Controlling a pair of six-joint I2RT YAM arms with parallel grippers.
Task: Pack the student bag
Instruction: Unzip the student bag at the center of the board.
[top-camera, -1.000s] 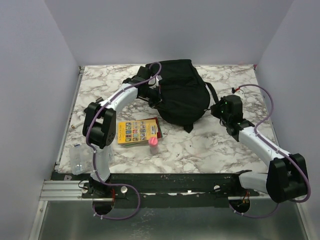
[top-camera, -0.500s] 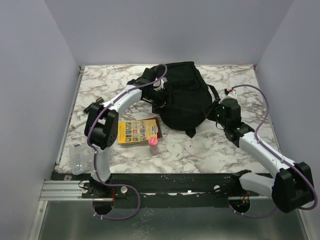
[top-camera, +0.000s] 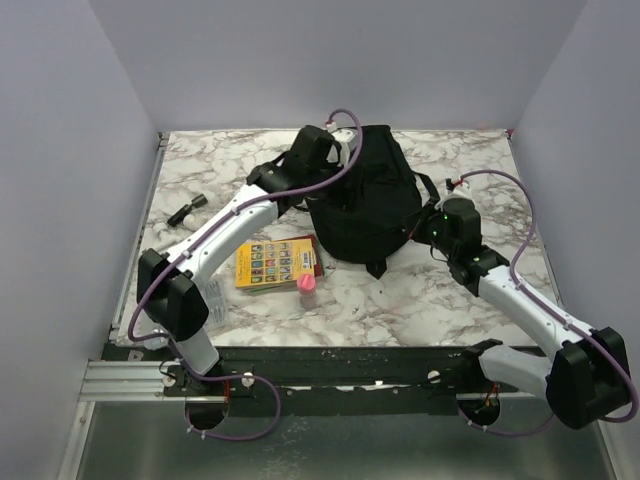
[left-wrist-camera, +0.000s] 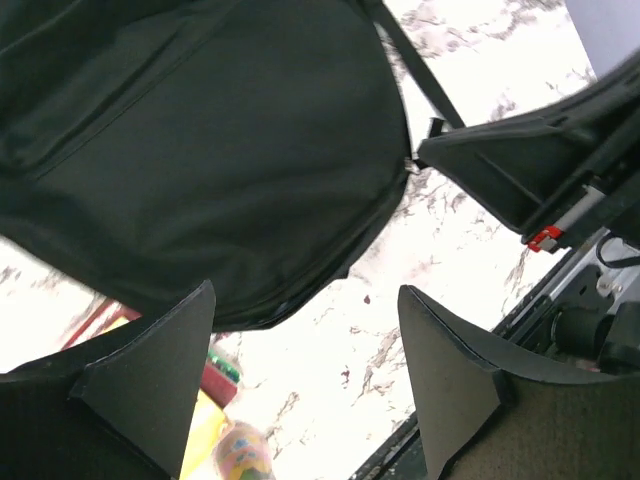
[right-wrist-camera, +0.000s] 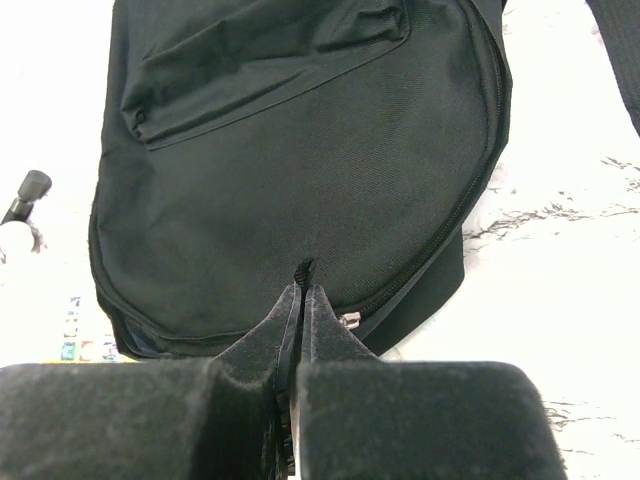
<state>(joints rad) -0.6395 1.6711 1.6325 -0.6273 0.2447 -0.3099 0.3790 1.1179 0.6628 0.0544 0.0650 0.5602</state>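
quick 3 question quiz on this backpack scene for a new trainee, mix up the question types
1. True or false: the left gripper is open above the black backpack.
2. Which one pinches the small black tab at the backpack's edge? A left gripper, B right gripper.
3. Fill in: the pink-capped bottle stands by the near edge of the ____ picture book.
Key: 1 true; 2 B; 3 yellow.

- left arm (top-camera: 222, 230) and right arm (top-camera: 522, 300): white links with black joint housings
- a purple cable (top-camera: 527, 215) loops along each arm
- left gripper (left-wrist-camera: 305, 320): matte black, wedge-shaped fingers (left-wrist-camera: 455, 385)
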